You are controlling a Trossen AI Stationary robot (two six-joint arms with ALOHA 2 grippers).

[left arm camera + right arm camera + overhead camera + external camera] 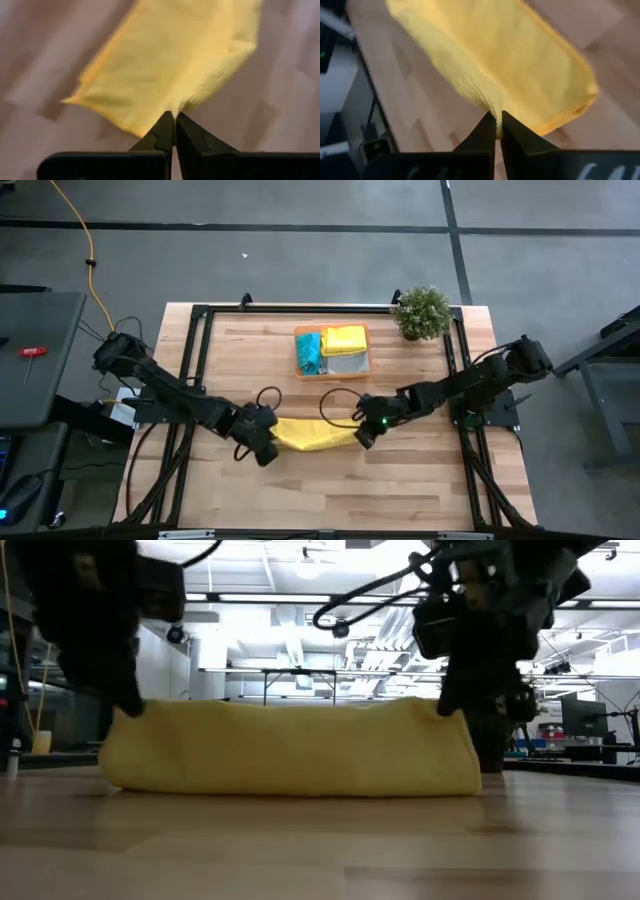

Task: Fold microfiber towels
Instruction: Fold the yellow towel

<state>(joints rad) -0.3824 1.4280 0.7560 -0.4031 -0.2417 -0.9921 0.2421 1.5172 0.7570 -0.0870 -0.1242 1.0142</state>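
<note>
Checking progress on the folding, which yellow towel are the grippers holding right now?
The yellow towel stretched between both grippers at mid-table, not the folded yellow one in the orange tray.

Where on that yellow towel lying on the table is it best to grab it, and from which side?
By its two short ends, one arm at each, coming in from the sides. The yellow towel lies as a long, limp strip, so holding both ends keeps it stretched. That is how it is held now: the left gripper and right gripper each have their jaws shut on an end edge.
</note>
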